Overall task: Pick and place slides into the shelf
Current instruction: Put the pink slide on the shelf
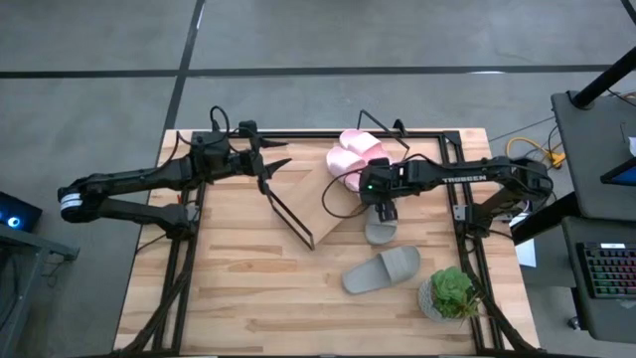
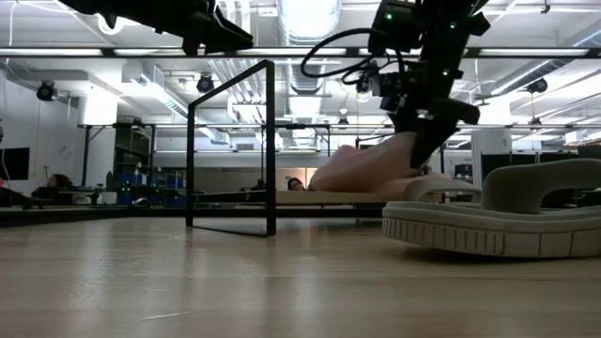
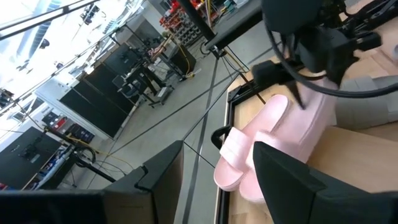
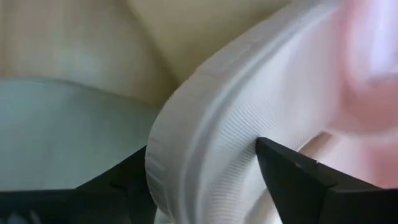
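Slides are lying in 2 groups: 2 pale pink slides (image 1: 356, 154) are sitting side by side on the far right part of the shelf (image 1: 310, 197), close to the table's back edge, while 2 grey ones are resting on the butcher-block tabletop (image 1: 238, 278). 1 grey slide (image 1: 382, 228) is lying just off the shelf's right edge, directly under the right gripper (image 1: 384, 212); the other grey slide (image 1: 382, 269) is lying nearer the front, sole down, just beside a small potted plant (image 1: 449, 293) at the right front corner.

In the high view the shelf's slanted light-wood board is running diagonally, its thin black wire frame (image 2: 231, 148) standing up at the left end. Its left and middle parts are showing bare wood, and the tabletop's left half is offering open room.

The right gripper is hovering at a pink slide with its fingers (image 4: 292, 180) spread wide on either side of the slide's ribbed sole edge, not pinching it. The left gripper (image 1: 279, 165) is waiting near the back left of the table, above the shelf's left end, fingers (image 3: 292, 186) parted and holding nothing.

The pink slides are looking soft and thick, with wide rounded straps; the grey ones are showing grooved, chunky soles.
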